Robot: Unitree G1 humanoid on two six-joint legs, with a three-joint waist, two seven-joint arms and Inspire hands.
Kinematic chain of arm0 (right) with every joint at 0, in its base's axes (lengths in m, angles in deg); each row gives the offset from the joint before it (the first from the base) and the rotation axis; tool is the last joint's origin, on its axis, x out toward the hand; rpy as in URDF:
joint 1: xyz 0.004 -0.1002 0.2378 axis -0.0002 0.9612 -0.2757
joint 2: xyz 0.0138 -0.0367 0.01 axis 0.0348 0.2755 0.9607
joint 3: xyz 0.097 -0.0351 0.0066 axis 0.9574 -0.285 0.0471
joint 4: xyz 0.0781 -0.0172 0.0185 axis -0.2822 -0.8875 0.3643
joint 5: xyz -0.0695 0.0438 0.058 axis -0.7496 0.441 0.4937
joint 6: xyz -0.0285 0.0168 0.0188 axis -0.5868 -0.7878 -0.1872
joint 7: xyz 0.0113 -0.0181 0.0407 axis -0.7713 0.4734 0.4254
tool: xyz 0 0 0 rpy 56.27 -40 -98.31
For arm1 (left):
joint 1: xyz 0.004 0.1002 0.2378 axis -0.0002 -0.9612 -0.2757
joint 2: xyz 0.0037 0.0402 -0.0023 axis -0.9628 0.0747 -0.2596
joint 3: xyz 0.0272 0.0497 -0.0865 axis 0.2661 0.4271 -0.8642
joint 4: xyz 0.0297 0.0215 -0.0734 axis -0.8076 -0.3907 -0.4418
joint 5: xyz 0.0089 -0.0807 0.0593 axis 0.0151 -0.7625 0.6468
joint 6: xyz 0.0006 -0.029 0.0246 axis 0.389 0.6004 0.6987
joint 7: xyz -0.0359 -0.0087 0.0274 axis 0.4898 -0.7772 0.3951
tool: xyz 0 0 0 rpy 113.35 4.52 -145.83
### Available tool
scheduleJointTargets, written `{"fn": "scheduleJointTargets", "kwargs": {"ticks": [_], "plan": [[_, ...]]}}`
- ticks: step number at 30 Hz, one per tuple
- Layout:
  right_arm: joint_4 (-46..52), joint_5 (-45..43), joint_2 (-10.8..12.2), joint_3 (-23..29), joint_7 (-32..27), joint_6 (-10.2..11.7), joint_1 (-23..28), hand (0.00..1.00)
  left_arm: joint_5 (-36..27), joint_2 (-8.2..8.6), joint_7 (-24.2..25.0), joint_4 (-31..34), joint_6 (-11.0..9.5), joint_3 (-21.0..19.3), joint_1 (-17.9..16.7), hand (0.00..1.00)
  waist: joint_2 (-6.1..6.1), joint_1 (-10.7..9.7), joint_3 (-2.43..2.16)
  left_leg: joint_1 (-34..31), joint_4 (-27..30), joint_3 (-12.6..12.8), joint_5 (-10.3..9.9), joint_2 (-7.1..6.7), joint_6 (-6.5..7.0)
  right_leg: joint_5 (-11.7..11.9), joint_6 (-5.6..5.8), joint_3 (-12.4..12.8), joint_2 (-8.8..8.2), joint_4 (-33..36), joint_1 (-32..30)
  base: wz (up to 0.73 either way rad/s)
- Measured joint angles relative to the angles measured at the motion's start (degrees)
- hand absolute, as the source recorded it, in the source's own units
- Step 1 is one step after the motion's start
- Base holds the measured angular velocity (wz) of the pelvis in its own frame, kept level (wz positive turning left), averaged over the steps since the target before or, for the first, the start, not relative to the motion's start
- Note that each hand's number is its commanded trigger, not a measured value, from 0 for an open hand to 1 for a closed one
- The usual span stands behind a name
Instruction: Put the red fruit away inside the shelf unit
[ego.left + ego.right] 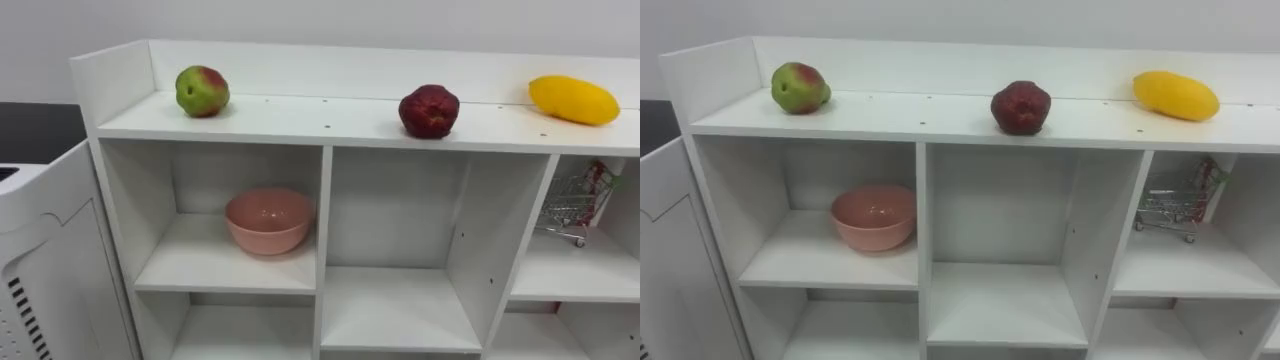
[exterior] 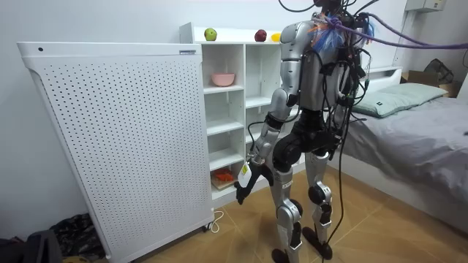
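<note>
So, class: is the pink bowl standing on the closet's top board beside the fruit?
No, the pink bowl sits in the upper left compartment, beneath the top board.

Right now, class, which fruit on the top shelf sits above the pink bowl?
The green-and-red apple, at the left end; the dark red fruit and yellow mango lie farther right.

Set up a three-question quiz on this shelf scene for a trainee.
1. True or false: the pink bowl sits in the upper left compartment, below the green-red apple.
2. Which fruit lies furthest to the robot's right on the shelf unit's top board? A) green-red apple B) dark red fruit C) yellow fruit
3. Fill in: the small wire cart stands in the upper ___ compartment.
Key: 1 true; 2 C; 3 right.
</note>
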Motion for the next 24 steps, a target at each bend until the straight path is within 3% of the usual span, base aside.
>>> {"fn": "scheduleJointTargets", "kwargs": {"ticks": [16, 21, 24], "plan": [[-0.05, 2.69, 0.12, 0.08, -1.21, -0.01, -0.03, 0.0, -0.09, 0.0, -0.51, 0.1, -0.19, -0.02, 0.21, 0.0, 0.3, -0.08, 0.07, -0.1, -0.08, 0.05, 0.0, 0.04, 0.0, 0.0, 0.0, 0.09, 0.06, -0.05, -0.06, 0.0], [0.81, 2.6, 0.12, 0.61, -1.2, -0.06, -0.4, 0.0, -0.61, -0.04, -0.56, 0.57, -2.48, -0.04, 0.52, 0.0, 0.35, 0.02, 0.05, -0.37, -0.01, 0.2, 0.0, 0.03, 0.0, 0.0, 0.0, 0.54, 0.05, 0.06, -0.19, 0.0], [7.83, 1.24, 0.09, 1.06, -2.45, -0.18, -0.47, 0.0, -0.59, -0.04, -0.56, 0.55, -3.89, -0.08, 1.49, 0.0, 0.5, 0.01, 0.03, -0.19, 0.03, 0.72, 0.01, 0.02, 0.0, 0.01, -0.01, 1.16, 0.06, 0.31, -0.32, -0.09]]}}
